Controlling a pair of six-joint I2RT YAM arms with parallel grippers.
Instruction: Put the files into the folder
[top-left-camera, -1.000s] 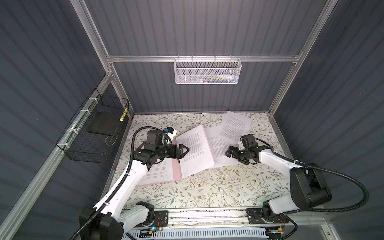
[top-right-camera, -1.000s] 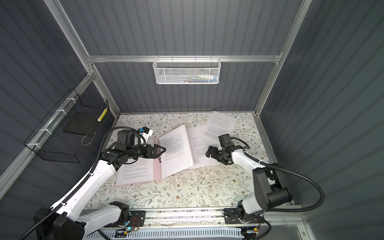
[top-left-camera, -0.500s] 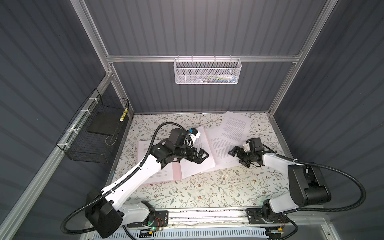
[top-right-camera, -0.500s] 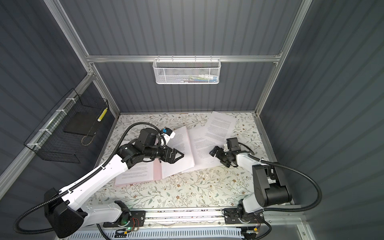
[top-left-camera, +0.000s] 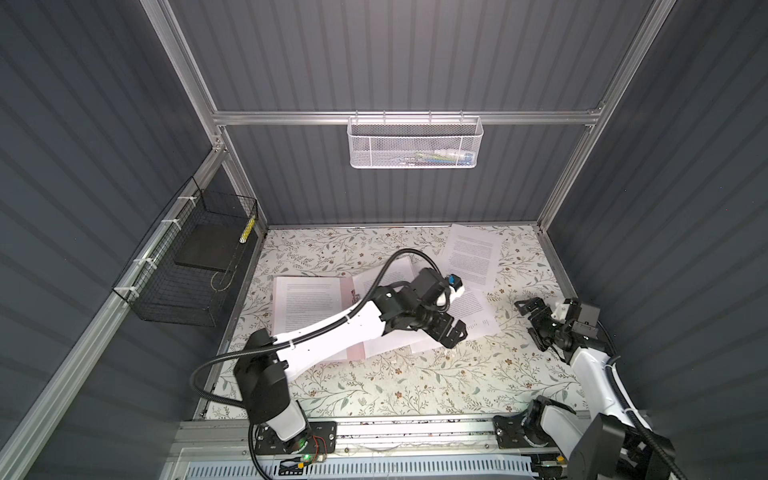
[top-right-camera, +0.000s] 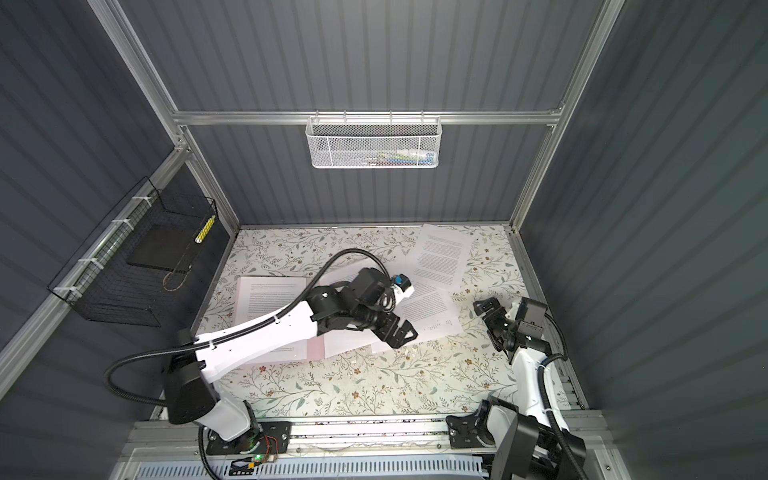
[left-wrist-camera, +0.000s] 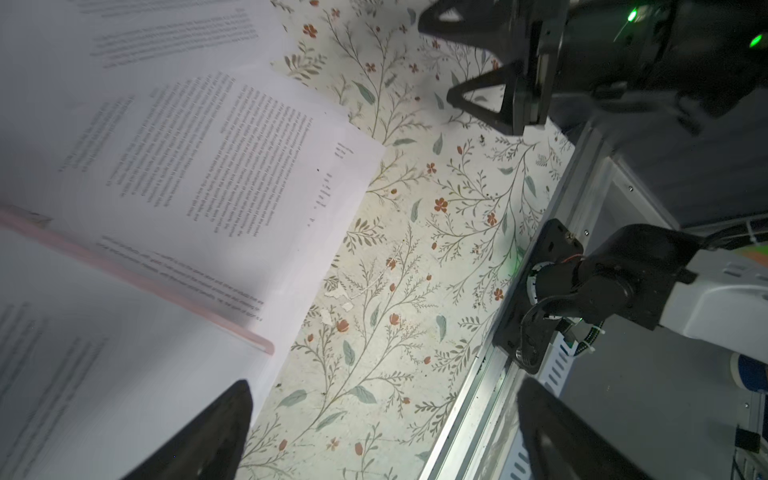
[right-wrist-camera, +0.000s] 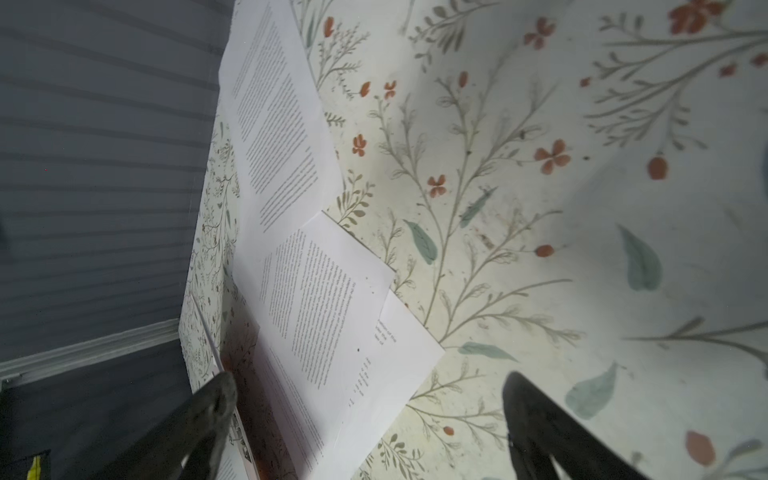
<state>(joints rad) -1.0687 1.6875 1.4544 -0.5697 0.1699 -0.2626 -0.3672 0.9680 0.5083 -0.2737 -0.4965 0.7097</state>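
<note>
1. Jaws on both arms stand wide apart with nothing between them: the left gripper (top-left-camera: 454, 336) hangs over the near edge of the overlapping papers, and the right gripper (top-left-camera: 531, 322) hangs over bare floral tabletop (top-left-camera: 415, 386) close to the right rail, clear of every sheet
2. Nearest of the task's things, the pink folder (top-left-camera: 356, 350) lies open left of centre, much of it under the left arm; a printed sheet (top-left-camera: 307, 299) rests on its left leaf and a second sheet (top-left-camera: 388, 276) covers its right leaf, running past the folder's pink edge (left-wrist-camera: 145, 282)
3. Just beyond the left gripper a loose sheet (top-left-camera: 478, 316) overlaps that right side, and the farthest sheet (top-left-camera: 471, 253) lies near the back wall, its near end lying on the loose one
4. Off the table, a black wire basket (top-left-camera: 174, 307) on the left wall holds a dark slab (top-left-camera: 203, 251); a white mesh basket (top-left-camera: 374, 153) hangs on the back wall
5. Handling, as a judgement: each sheet is light, limp and apt to slide on its neighbour, and lying flat it offers no edge to pinch, so a free corner overhanging another sheet looks the best hold; the folder's leaves are thin and likely to flop
6. A second ago the left gripper sat at the folder's spine beside a right leaf that stood tilted up; it has since swung rightward across the papers, and that leaf looks flatter now. The right gripper, then at the loose sheet's edge, has drawn back toward the rail
</note>
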